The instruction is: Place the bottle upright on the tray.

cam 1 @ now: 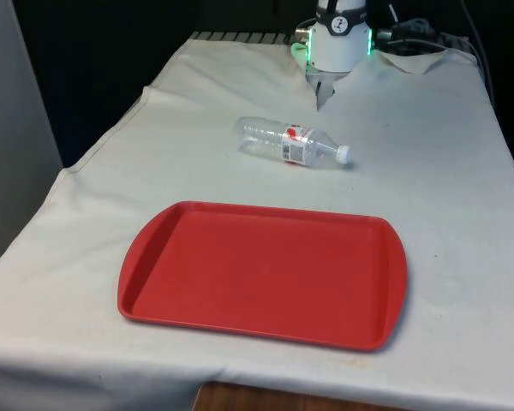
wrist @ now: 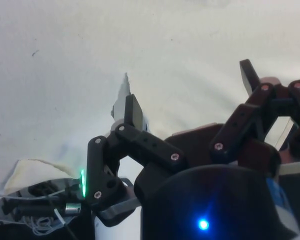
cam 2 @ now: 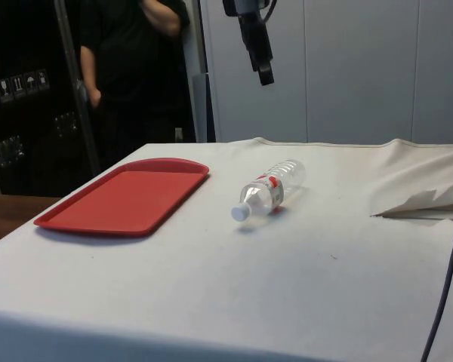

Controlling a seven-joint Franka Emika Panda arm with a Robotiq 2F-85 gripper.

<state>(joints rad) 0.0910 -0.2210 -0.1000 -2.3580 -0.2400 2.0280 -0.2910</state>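
- The red tray (cam 1: 265,274) lies nearest in the front view, flat on the white-clothed table (cam 1: 445,188) and bare of anything.
- Beyond it, toward 12 o'clock from the tray's middle and apart from its far rim, the clear plastic bottle (cam 1: 289,143) lies on its side on the cloth. Its white cap (cam 1: 343,155) points to about 4 o'clock in the front view, and a red-and-white label wraps its middle.
- Farthest back, the claw (cam 1: 323,92) hangs above the table past the bottle, at roughly 12 o'clock from it. In the side view the claw (cam 2: 261,60) sits high over the cloth, well clear of the bottle.
- In the wrist view the claw (wrist: 190,95) has its fingers (wrist: 133,110) spread wide apart with only cloth between them; it grips nothing.
- A person (cam 2: 128,53) in dark clothes stands behind the tray in the side view.
- Judged from this, the task is at its start: the approach to the bottle. The next move calls for coming down toward 6 o'clock over the bottle's body, straddling it across its width, so it can be turned upright once lifted.
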